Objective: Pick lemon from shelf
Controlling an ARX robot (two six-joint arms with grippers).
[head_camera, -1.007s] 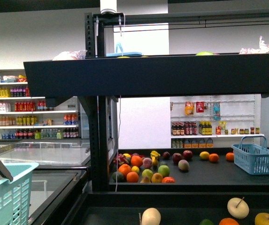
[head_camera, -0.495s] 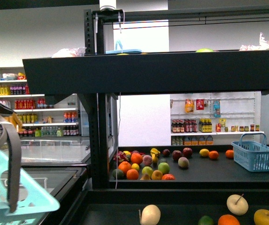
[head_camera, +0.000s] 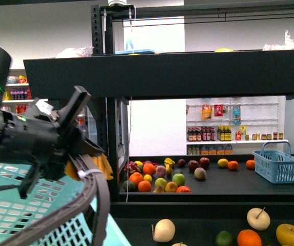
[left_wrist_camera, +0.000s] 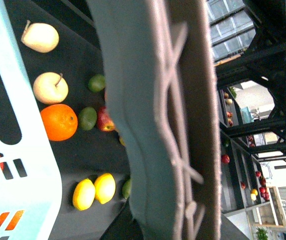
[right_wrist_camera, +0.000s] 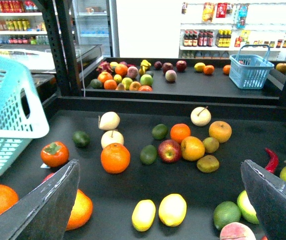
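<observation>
- Left gripper [head_camera: 85, 159] clamps the handle [head_camera: 98, 205] of a teal basket [head_camera: 28, 205], near left;
- right gripper [right_wrist_camera: 159, 165] spread wide over the shelf's [right_wrist_camera: 262, 125] near tray;
- lemon [right_wrist_camera: 143, 215] lies near on that tray, touching another yellow fruit [right_wrist_camera: 172, 210];
- blue basket [right_wrist_camera: 247, 70] far right.

A grocery shop: far wall shelves [head_camera: 232, 148] lined with bottles and jars, left and right, loose fruit [head_camera: 159, 180] spread over a black shelf [head_camera: 188, 77] and its tiers, and a blue shopping basket [head_camera: 276, 165] standing at the tier's right
</observation>
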